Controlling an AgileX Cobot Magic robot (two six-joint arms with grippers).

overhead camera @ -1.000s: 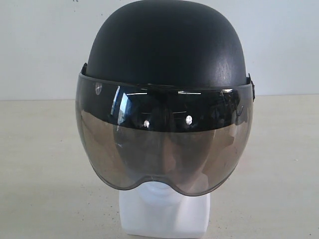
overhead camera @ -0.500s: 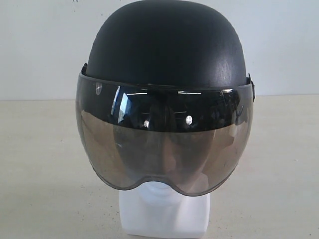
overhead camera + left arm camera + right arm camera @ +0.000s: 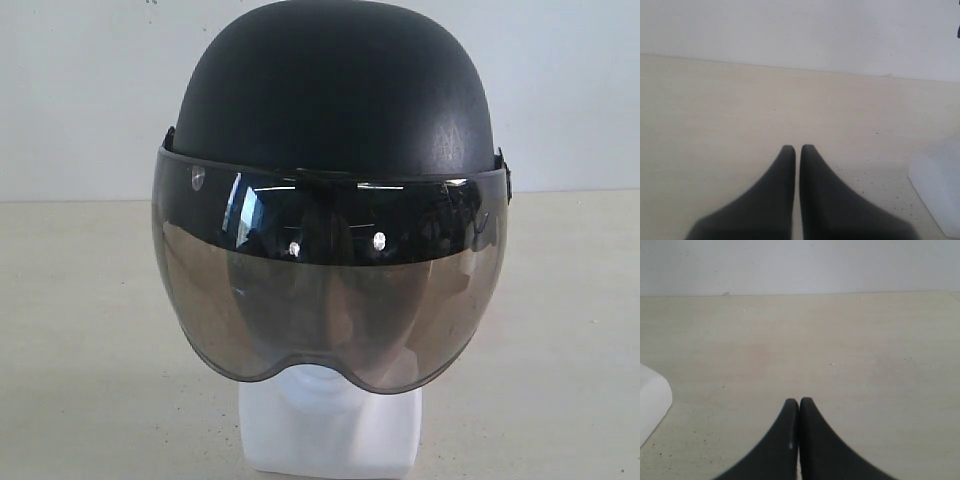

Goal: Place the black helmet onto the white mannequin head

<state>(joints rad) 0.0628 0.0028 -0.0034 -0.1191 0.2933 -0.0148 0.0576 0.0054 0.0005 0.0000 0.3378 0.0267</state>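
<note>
Pale, faintly speckled table runs back to a plain white wall, both matte and bare-looking. At the centre of the exterior view the black helmet sits square on the white mannequin head. Its shell is a smooth, dull black dome. Below the shell hangs the visor, a wide, glossy, smoky bubble, darker along its top band and dipping to a notch at the middle of its lower edge. Two small silver studs glint behind the tint. The face is only a dim shape through the visor, and just the white chin, neck and blocky base show clear beneath it.

Set against the views from half a second and a second ago, nothing has shifted: helmet, visor and head lie exactly as they did.

My left claw has its two tapered black fingers drawn together with only a thin slit between them, holding nothing, low over the table. A rounded white corner of the base lies off to one side, apart from it. My right claw is pressed fully closed, empty too, with another corner of that base well apart from its tips. Nothing stands between either claw and the base
</note>
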